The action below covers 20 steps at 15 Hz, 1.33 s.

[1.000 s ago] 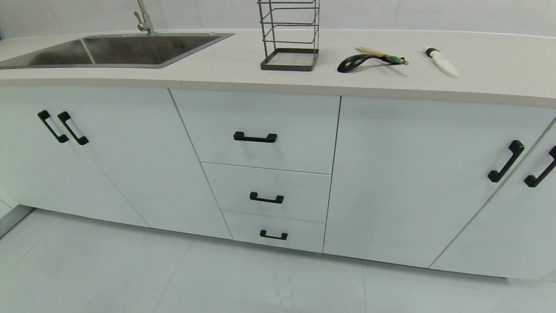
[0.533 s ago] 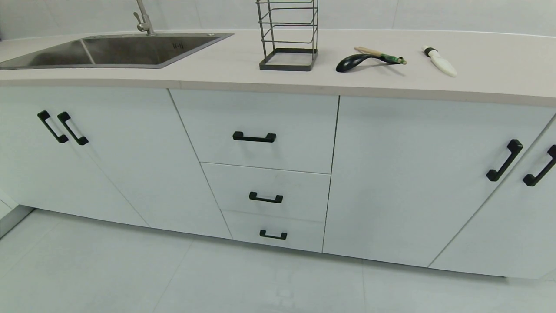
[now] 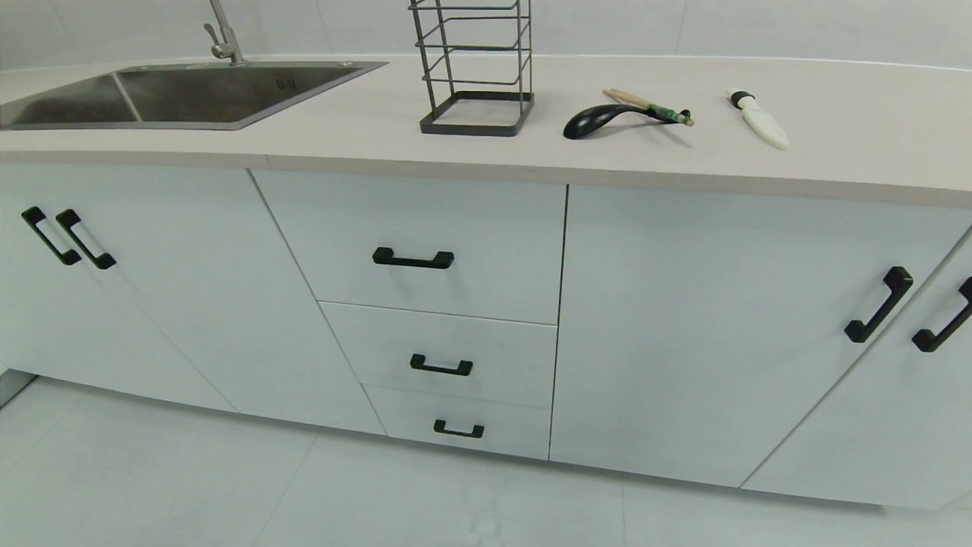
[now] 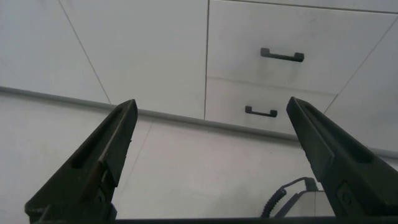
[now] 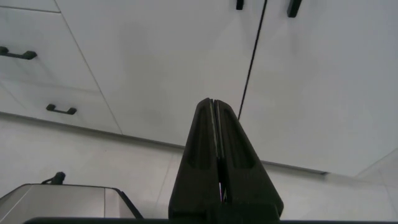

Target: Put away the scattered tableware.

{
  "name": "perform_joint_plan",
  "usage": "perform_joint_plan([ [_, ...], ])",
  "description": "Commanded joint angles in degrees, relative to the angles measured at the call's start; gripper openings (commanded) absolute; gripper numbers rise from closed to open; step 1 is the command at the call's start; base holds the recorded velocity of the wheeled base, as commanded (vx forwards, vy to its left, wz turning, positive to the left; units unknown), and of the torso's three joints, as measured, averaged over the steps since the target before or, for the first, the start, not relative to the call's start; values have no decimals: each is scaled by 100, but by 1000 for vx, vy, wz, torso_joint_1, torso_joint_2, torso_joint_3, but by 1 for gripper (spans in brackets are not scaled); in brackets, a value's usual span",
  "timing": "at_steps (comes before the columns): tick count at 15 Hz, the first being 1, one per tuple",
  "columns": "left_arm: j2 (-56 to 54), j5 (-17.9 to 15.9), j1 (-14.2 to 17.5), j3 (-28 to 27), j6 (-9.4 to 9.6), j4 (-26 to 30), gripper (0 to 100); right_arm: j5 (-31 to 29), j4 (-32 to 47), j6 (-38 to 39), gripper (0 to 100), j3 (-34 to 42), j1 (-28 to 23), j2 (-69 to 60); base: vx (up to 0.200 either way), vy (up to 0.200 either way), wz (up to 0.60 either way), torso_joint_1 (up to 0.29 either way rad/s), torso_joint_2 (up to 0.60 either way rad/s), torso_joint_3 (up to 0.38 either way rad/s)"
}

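Bright, even overhead light leaves only a faint soft shadow beside the black curved spoon (image 3: 585, 128) on the pale beige tabletop (image 3: 835, 152). The tabletop's front edge bows toward the head view's corners. The glossy grey floor tiles (image 3: 486, 516) carry a dull sheen.

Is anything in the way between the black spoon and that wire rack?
No, nothing visible. Only bare counter lies between the black spoon and the wire rack. The chopsticks lie at the spoon's handle end, on the side away from the rack.
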Motion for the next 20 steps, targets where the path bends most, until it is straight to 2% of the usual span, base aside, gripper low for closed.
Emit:
perform_joint_plan([
  [1,2,-3,8,0,-2,0,100,1,0,-2,0,-1,1,7,0,0,0,0,0,0],
  [3,2,6,8,0,-11,0,100,1,0,-2,0,-1,1,7,0,0,0,0,0,0],
  [6,2,-3,-1,0,-2,0,100,1,0,-2,0,-1,1,7,200,0,0,6,2,1],
  [8,2,-11,8,0,33,0,100,1,0,-2,0,-1,1,7,0,0,0,0,0,0],
  [11,2,-3,8,0,-99,-9,100,1,0,-2,0,7,1,7,0,0,0,0,0,0],
  [12,2,-20,8,0,24,0,100,1,0,-2,0,-1,1,7,0,0,0,0,0,0],
  [13,2,-29,8,0,59,0,100,1,0,-2,0,7,1,7,0,0,0,0,0,0],
  [15,2,-29,-1,0,24,-9,100,1,0,-2,0,-1,1,7,0,0,0,0,0,0],
  [16,2,-108,8,-53,139,-281,100,1,0,-2,0,-1,1,7,0,0,0,0,0,0],
  [17,2,-345,8,-264,367,-870,100,1,0,-2,0,7,1,7,0,0,0,0,0,0],
  [18,38,-583,17,-492,552,-993,100,1,0,-2,0,7,1,7,0,0,0,0,0,0],
  [19,301,-820,17,-1020,1000,-686,100,1,0,-2,0,7,1,7,0,0,0,0,0,0],
  [20,591,-934,8,-1433,1272,-387,100,1,0,-2,0,7,1,7,0,0,0,0,0,0],
])
